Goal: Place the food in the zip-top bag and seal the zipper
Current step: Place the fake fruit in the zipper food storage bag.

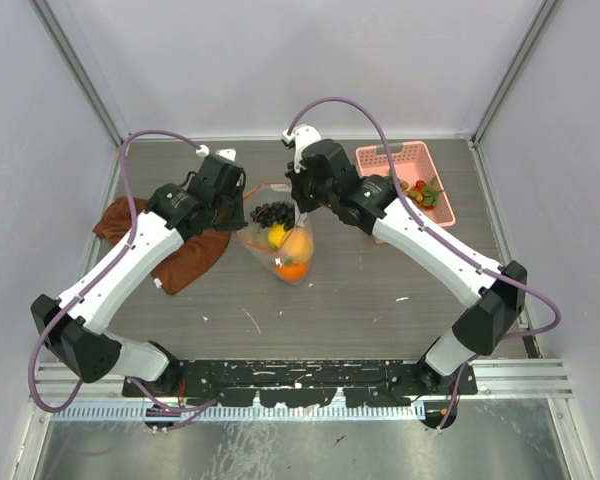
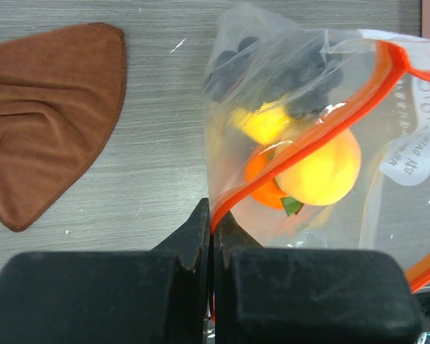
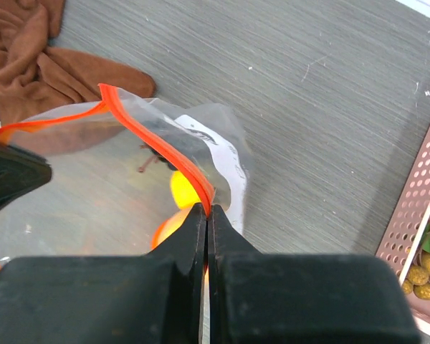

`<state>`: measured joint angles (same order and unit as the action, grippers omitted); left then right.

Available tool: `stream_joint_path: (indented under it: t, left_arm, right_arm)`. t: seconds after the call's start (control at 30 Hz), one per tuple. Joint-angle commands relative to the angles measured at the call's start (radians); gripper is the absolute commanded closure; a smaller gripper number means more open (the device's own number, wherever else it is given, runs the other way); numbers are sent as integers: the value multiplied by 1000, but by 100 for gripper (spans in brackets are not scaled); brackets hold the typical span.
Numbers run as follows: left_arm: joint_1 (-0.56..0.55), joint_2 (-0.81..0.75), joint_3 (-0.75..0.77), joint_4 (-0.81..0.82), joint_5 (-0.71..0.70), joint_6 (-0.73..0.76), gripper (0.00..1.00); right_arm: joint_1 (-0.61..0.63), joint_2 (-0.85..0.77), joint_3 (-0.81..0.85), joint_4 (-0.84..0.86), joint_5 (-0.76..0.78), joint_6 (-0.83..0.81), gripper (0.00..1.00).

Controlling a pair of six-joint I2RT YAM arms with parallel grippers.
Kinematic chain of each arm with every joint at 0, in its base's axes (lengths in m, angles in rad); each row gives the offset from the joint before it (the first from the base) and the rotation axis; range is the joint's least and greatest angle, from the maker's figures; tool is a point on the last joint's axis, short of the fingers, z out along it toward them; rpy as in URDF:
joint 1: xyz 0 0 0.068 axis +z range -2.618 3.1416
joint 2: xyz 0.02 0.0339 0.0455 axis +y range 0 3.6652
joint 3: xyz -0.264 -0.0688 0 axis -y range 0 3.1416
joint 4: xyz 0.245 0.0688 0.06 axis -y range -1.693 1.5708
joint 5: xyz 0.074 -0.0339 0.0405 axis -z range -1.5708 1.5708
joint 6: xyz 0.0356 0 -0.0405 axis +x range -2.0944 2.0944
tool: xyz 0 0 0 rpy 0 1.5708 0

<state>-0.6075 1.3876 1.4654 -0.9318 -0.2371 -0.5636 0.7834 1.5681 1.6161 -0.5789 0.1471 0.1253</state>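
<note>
Centrally, the zip-top bag (image 1: 285, 255) is held at mid-table, its long axis running near to far and its mouth at the far end. One bunch of dark grapes (image 1: 273, 212), one yellow fruit (image 1: 277, 236) and two orange fruits (image 1: 292, 268) are contained. The zipper (image 2: 301, 147) is pinched on its opposite sides by the left gripper (image 2: 211, 222) and the right gripper (image 3: 206, 211). Tan berries (image 3: 424, 276) are held in the pink basket (image 1: 385, 155).

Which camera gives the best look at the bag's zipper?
Left wrist view: the zipper runs sharp and long across the frame, up from the pinching left fingers. The right wrist view shows a shorter, curved stretch. The top view barely shows it between the arms.
</note>
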Motion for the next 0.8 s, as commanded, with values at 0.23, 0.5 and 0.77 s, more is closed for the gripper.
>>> stream_joint_path:
  t: [0.23,0.5,0.77]
  left_arm:
    - [5,31,114,-58,-49,98,100]
    - [5,55,150,-67,-67,145,100]
    - [5,43,109,-25,-52,165,100]
  right_arm:
    - [-13,68,86,-52,21,-51,93]
    - [-31,67,106,-52,-52,-52,84]
    - [-49,8,63,-34,-131,-52,66]
